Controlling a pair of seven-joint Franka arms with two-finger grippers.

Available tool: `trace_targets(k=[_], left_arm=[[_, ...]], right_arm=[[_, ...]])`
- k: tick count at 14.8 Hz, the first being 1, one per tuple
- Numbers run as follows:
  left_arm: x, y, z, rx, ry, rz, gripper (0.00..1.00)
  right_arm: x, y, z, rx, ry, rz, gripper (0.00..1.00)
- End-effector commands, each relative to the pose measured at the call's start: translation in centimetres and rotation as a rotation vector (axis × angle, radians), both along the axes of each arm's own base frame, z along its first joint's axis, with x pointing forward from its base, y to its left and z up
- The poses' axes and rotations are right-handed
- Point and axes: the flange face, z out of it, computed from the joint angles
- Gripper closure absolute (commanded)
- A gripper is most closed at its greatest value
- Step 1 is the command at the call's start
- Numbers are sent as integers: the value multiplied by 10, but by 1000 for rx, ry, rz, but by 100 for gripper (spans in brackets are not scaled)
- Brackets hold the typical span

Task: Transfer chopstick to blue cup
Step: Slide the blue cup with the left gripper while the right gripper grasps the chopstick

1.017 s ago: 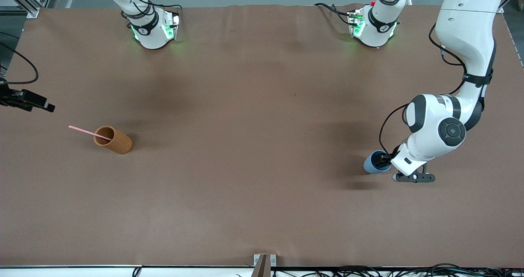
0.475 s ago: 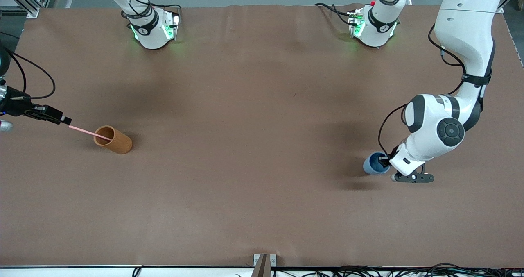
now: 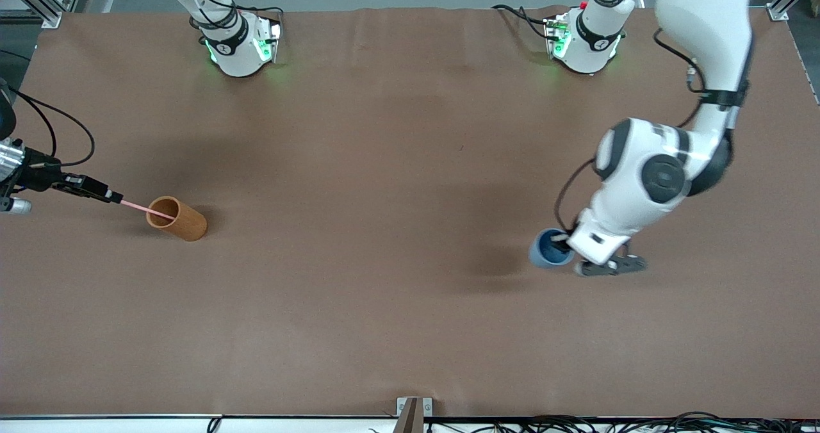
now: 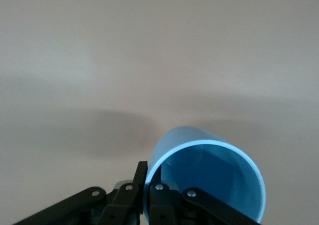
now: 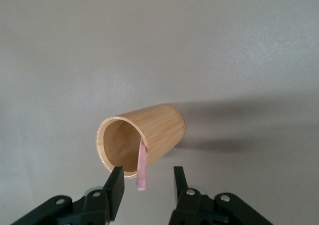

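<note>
Your brown cup [image 3: 177, 218] stands on the bench [image 3: 384, 164] at the right arm's end, and the chopstick [image 3: 146, 209] sits in it, lower end inside, upper end leaning out over the rim toward the bench's edge at that end. Its long axis slants, tilted well off upright. Your right hand [image 5: 144, 185] reaches in low from that edge, its fingers [image 5: 115, 184] either side of the chopstick's free tip with gaps showing, not yet pinched on it. Over at the left arm's end, your left hand [image 4: 146, 185] is clamped on the rim of the blue cup [image 3: 549, 249], one finger inside, one outside. The blue cup looks empty, and the left arm bends steeply down over it.
</note>
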Motion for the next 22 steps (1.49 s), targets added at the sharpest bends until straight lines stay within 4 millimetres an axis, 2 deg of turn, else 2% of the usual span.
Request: trace_targets(k=[1, 4, 6, 8, 9, 11, 12, 14, 16, 17, 19, 21, 22], left_arm=[[-33, -84, 0, 1, 13, 81, 100], [-58, -144, -20, -4, 33, 132, 100], [-71, -163, -26, -1, 41, 127, 99], [-86, -182, -45, 8, 55, 113, 99], [-86, -184, -56, 8, 55, 117, 98], [-87, -184, -62, 5, 54, 118, 97], [-87, -184, -63, 6, 55, 117, 96], [-93, -189, -78, 21, 70, 106, 94], [-94, -188, -81, 25, 75, 104, 90], [-94, -187, -82, 26, 76, 106, 68], [-95, -188, -82, 27, 76, 104, 0], [-91, -183, -68, 20, 67, 112, 0], [-85, -177, -48, 12, 54, 121, 0]], right_arm=[[-3, 1, 0, 30, -18, -3, 55], [-3, 2, 0, 43, -20, -11, 67], [-3, 3, 0, 59, -20, -18, 71], [-3, 3, 1, 62, -24, -21, 75], [-3, 2, 2, 65, -26, -26, 76], [-3, 2, 2, 67, -27, -27, 79], [-3, 2, 1, 69, -26, -28, 82], [-2, 2, 1, 68, -27, -29, 93], [-2, 1, 4, 66, -31, -31, 97], [-1, 1, 7, 63, -34, -29, 97], [2, 6, 15, 68, -35, -23, 98], [5, 8, 26, 71, -42, -14, 98], [7, 9, 31, 73, -40, -21, 98]])
